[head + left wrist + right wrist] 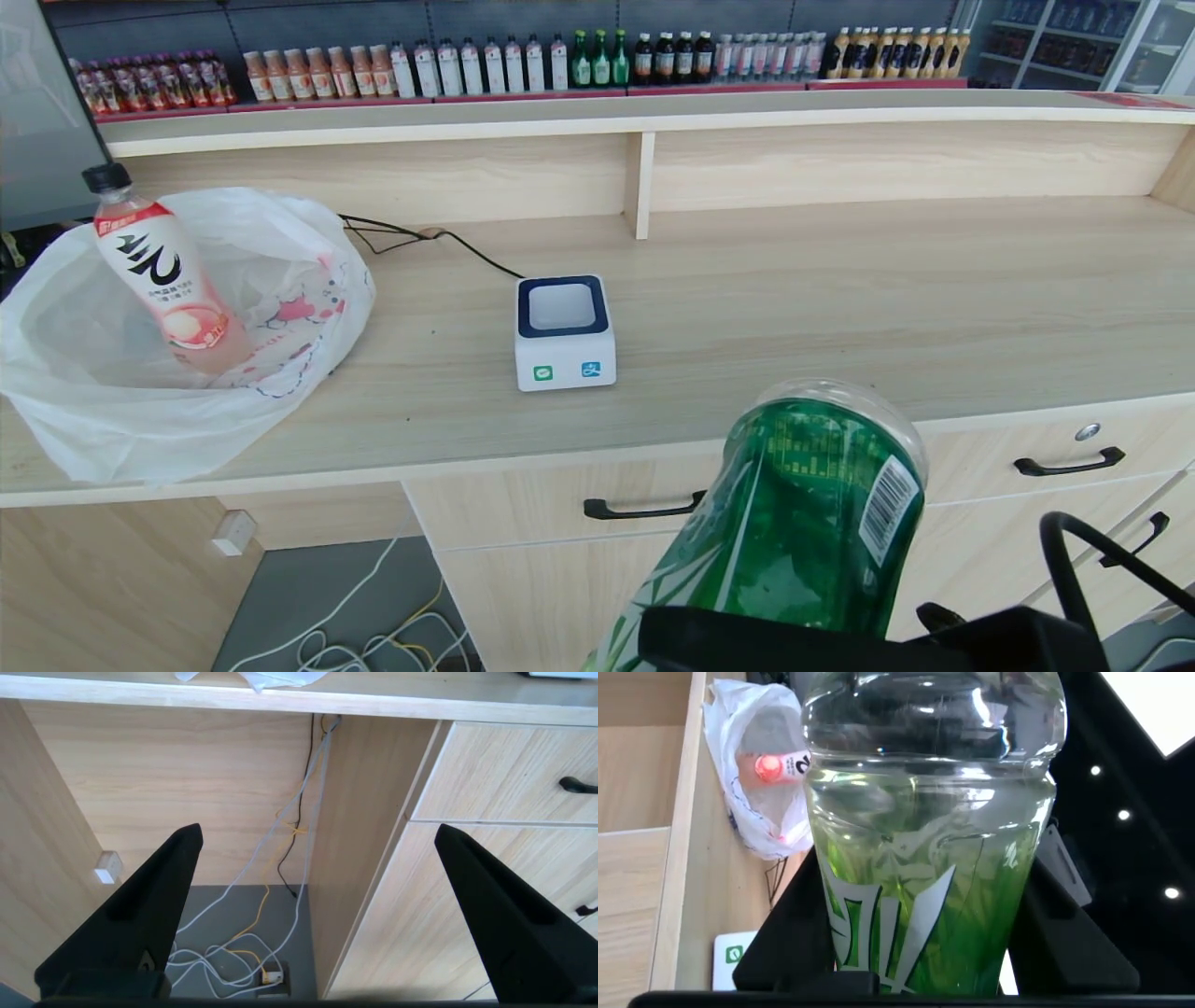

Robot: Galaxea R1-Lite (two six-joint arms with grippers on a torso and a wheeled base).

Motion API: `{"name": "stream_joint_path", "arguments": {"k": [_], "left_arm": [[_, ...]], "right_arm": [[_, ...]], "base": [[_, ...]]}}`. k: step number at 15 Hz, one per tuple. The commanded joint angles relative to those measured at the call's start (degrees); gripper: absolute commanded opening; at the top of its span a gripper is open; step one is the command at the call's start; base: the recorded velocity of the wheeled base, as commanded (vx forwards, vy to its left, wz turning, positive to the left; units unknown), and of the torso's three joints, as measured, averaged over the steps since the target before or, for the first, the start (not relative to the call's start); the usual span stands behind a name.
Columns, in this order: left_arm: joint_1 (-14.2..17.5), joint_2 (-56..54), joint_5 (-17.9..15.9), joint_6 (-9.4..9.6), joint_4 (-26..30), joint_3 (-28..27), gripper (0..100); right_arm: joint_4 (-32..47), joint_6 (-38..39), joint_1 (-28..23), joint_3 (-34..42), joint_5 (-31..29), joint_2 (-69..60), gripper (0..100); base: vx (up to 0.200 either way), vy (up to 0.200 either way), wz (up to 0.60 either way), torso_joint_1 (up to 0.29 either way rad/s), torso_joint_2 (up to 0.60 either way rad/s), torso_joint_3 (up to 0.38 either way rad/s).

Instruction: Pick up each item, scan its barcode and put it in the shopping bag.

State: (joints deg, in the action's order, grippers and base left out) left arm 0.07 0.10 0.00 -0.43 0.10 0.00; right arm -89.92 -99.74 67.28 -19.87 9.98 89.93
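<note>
Bright, even light, soft shadows (edges slightly bowed)

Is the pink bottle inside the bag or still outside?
Inside. The pink bottle stands tilted in the open shopping bag on the counter, with the bag's plastic wall around its lower part.

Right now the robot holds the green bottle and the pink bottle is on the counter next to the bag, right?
Not quite. The green bottle is held, but the pink bottle is inside the shopping bag, not beside it. The head view shows it.
</note>
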Motion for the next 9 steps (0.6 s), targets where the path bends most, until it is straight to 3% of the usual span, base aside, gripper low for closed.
{"name": "stream_joint_path", "arguments": {"k": [1, 5, 9], "left_arm": [[0.0, 0.0, 0.0, -0.01, 0.0, 0.0, 100], [0.0, 0.0, 0.0, -0.01, 0.0, 0.0, 100], [0.0, 0.0, 0.0, -0.01, 0.0, 0.0, 100]], "right_arm": [[-0.1, 0.0, 0.0, -0.5, 0.0, 0.0, 0], [-0.1, 3.1, 0.0, -1.7, -0.1, 0.1, 0], [-0.1, 15.6, -0.4, -2.5, -0.1, 3.8, 0]], "base": [[0.000, 0.000, 0.00, 0.000, 0.00, 0.000], [0.000, 0.000, 0.00, 0.000, 0.00, 0.000], [0.000, 0.000, 0.00, 0.000, 0.00, 0.000]]}}
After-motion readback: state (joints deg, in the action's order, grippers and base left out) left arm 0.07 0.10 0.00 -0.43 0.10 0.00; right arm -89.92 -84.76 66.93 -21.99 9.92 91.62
